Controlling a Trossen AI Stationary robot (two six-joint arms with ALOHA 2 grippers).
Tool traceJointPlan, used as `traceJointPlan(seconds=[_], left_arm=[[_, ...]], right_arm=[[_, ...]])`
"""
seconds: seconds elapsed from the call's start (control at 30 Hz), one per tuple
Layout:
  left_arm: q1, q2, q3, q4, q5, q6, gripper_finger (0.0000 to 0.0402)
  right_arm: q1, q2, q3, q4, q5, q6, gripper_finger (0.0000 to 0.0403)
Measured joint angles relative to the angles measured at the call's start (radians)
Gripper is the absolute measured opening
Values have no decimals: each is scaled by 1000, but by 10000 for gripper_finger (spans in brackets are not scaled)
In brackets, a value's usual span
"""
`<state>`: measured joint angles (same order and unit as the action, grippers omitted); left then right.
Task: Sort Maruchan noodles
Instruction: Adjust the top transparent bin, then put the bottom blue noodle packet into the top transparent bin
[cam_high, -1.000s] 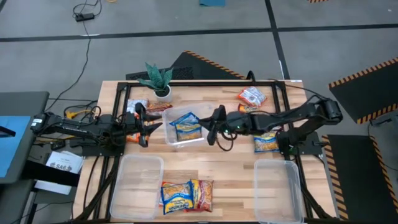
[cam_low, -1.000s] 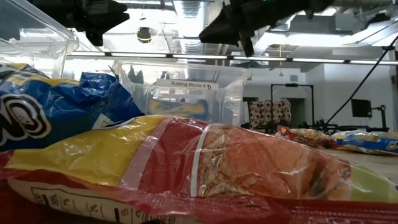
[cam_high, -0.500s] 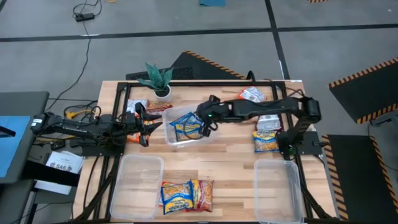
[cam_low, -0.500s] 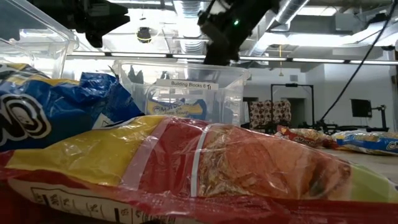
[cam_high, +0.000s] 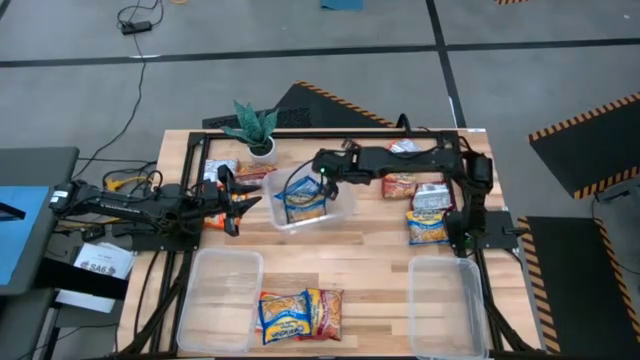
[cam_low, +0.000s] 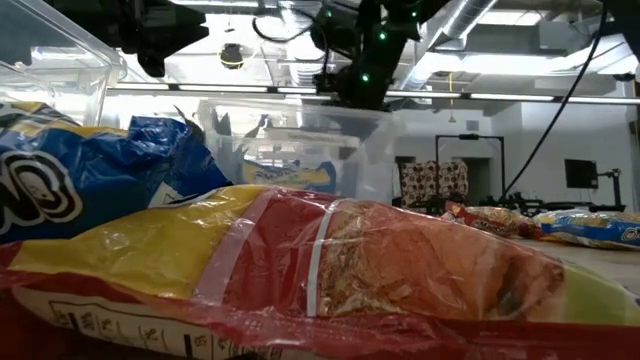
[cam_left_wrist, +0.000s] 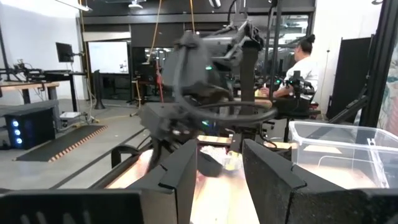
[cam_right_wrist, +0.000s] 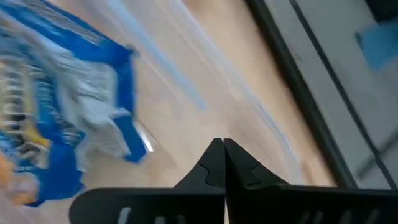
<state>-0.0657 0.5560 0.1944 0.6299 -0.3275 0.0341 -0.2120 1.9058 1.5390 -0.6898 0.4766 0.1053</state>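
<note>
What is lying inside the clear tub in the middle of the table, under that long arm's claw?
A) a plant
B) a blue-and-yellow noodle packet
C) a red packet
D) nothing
B: the high view shows a blue-and-yellow noodle packet lying in the clear tub, just beside the right gripper, whose fingers are shut and empty.

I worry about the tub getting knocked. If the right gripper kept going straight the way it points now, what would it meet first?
Probably the clear tub itself: the right gripper, shut and empty, points down into it, at bare floor beside the blue noodle packet. Depth is unclear.
</note>
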Motion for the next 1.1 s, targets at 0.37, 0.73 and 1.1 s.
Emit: traceJointPlan(seconds=[0.37,0.73,1.1], left_arm=[[0,0,0,-26,0,-22,118],[0,0,0,-52,-1,-38,118],[0,0,0,-74,1,-81,118]], right_arm=[[-61,-47,2,-209,151,177,7],[-60,-94,1,-305,159,245,7],[59,-410,-76,-294,154,229,7]])
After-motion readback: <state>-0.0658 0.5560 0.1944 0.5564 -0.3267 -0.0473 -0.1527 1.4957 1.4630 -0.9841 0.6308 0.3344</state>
